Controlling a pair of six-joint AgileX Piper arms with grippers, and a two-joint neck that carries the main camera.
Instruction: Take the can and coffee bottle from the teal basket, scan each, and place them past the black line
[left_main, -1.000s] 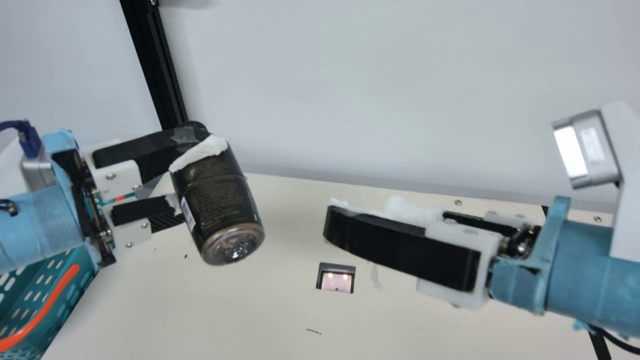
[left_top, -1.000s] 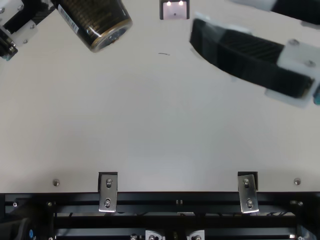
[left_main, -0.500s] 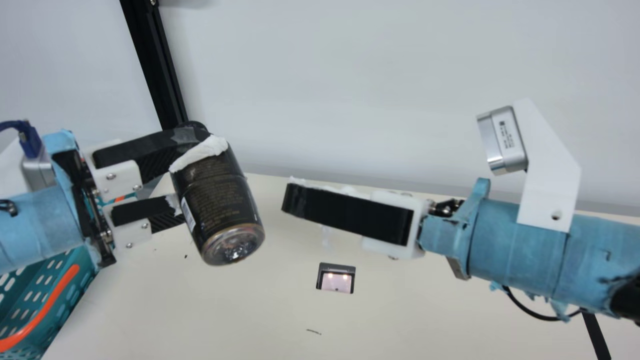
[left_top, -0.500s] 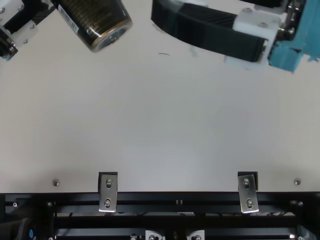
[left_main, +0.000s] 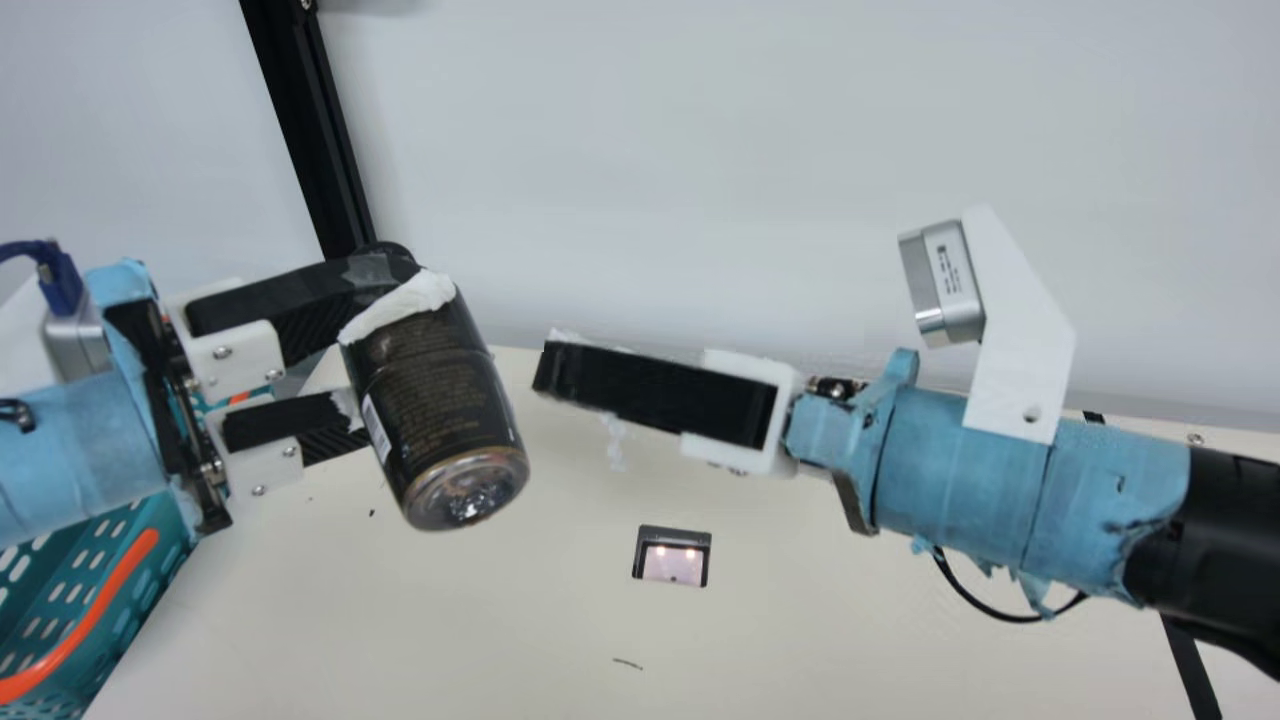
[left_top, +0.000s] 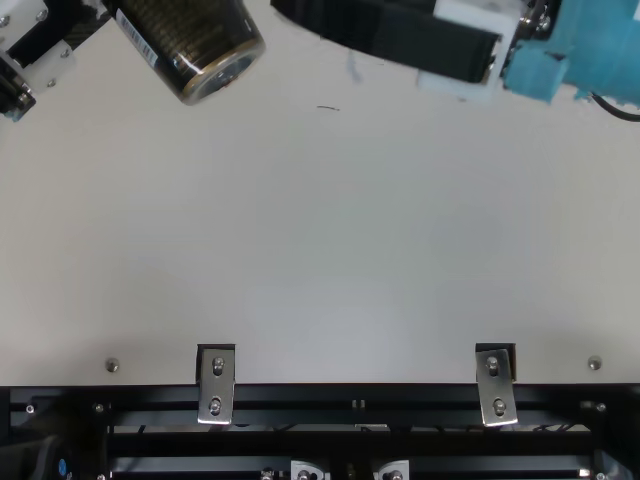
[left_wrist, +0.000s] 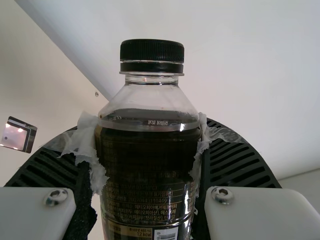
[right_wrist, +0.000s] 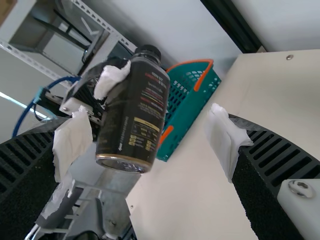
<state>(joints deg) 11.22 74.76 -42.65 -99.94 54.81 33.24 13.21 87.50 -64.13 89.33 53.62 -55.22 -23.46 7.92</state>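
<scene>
The right hand (right_wrist: 150, 136) has travelled across the worktop (left_main: 500, 620) towards the left hand (left_main: 373, 345), its advance smaller over the latest interval; the left hand and its load are unchanged. The right hand stands wide, fingers apart and holding nothing, while the left grips the coffee bottle (left_main: 435, 400), tilted, cap uppermost, above the worktop. The approach suggests a handover in preparation, with scanning and placement to follow; the bottle could slip or twist should the left hand release before the right has closed. Counted: two hands; one bottle; one teal basket (left_main: 165, 545), at the robot's left; one scanner (left_main: 672, 556), its window lit, set in the worktop; and one black line (left_main: 1187, 660), on the robot's right, short of which the bottle remains.
</scene>
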